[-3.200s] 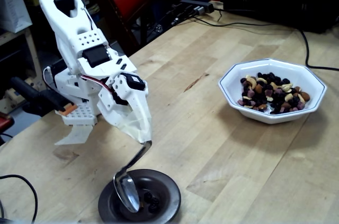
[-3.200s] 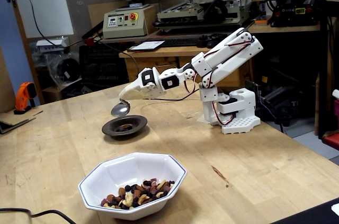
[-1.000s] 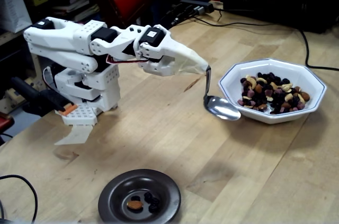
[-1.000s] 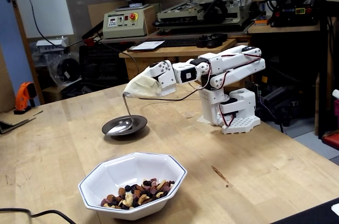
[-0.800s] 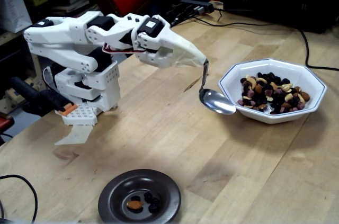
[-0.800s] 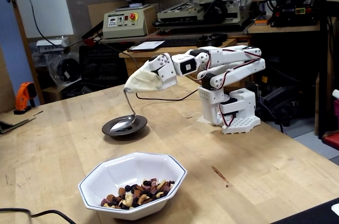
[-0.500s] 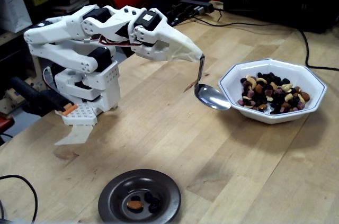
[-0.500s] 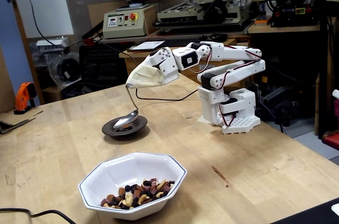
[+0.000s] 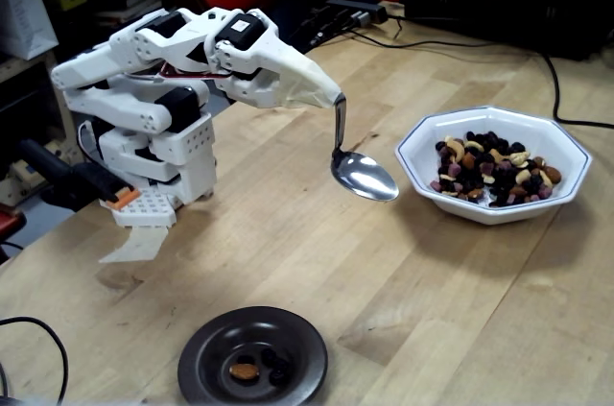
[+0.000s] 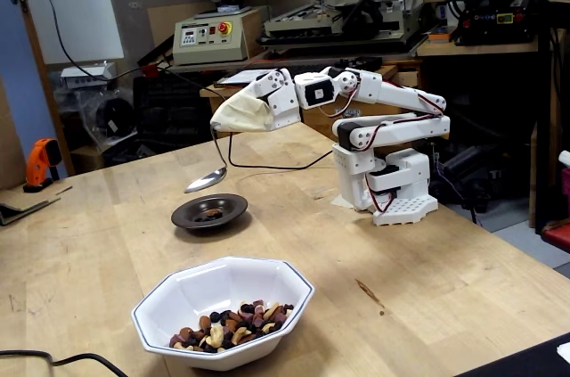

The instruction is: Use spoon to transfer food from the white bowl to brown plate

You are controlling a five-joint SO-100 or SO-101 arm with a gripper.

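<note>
Where a fixed view looks down, the fingers, wrapped in pale cloth, clamp one spoon, its empty oval hanging above the surface just left of the one white bowl of food. One brown plate shows one nut and several dark pieces. Another fixed view, from the side, shows the spoon raised above the plate, bowl nearest.

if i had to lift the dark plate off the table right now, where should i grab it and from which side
Grip the plate by its raised rim, one finger inside and one outside, since it sits flat and low with no handle. Probably come from above at the edge nearest the arm's base, the left side in the fixed view that shows it at the bottom. The few bits of food lie in the centre, clear of the rim. Keep it level.
</note>
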